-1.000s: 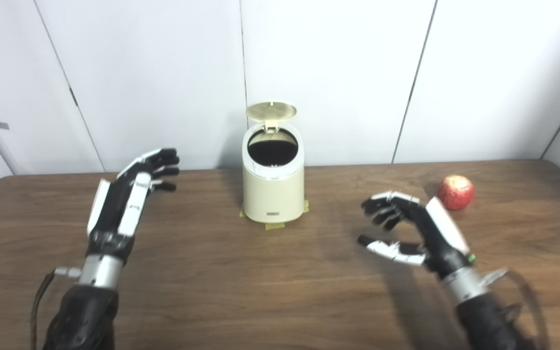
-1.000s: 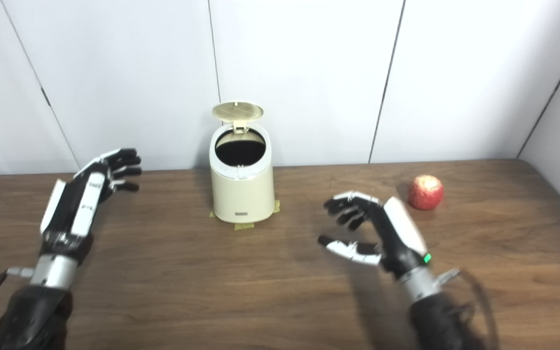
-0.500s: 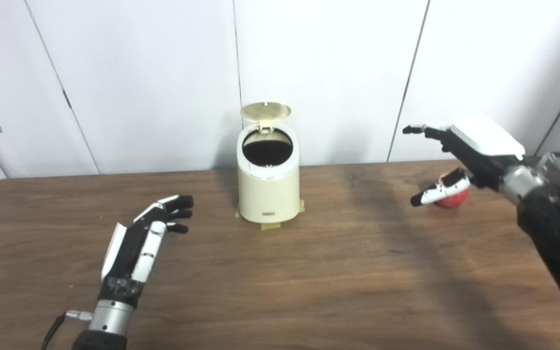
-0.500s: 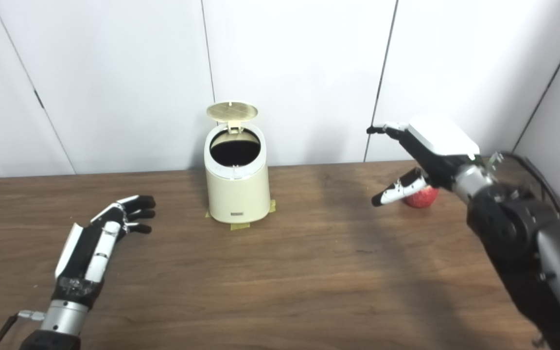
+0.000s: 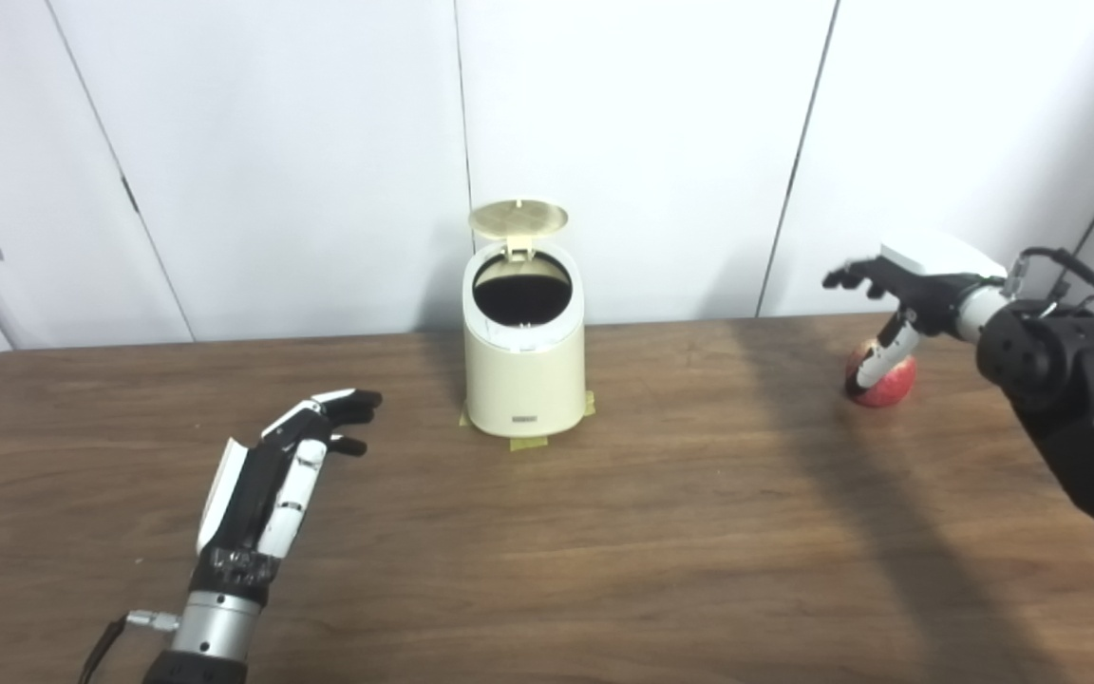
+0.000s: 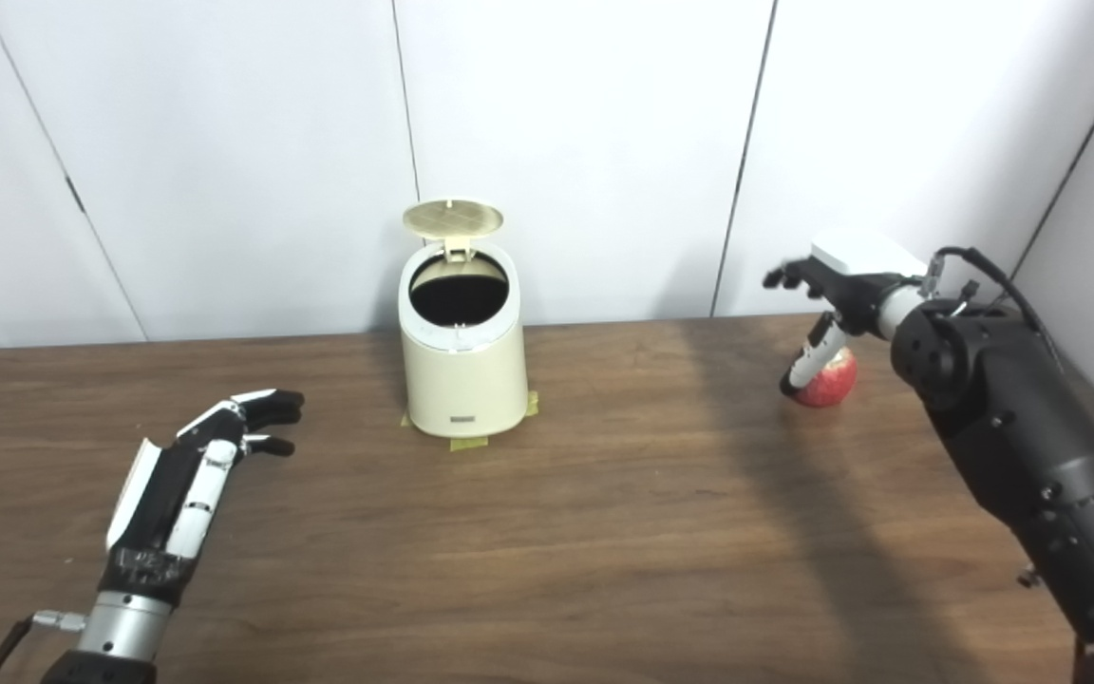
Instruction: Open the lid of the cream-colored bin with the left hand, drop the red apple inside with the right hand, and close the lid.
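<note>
The cream-colored bin (image 5: 523, 380) stands at the back middle of the wooden table (image 5: 604, 551), taped down at its base. Its round lid (image 5: 518, 218) is tipped up and back, and the dark opening shows. The red apple (image 5: 887, 382) rests on the table at the far right. My right hand (image 5: 898, 285) hovers open just above the apple, thumb hanging down in front of it, fingers spread and apart from the fruit. My left hand (image 5: 272, 470) hovers part open well above the table, front left of the bin, holding nothing.
White wall panels (image 5: 642, 142) rise right behind the table's back edge. My right forearm (image 5: 1069, 408) slants in from the right edge over the table. Bare wood (image 5: 661, 532) stretches between the bin, the apple and the front edge.
My right hand swung right and back, and now hangs over the apple. My left hand drew back and sank a little. The camera shifted a little.
</note>
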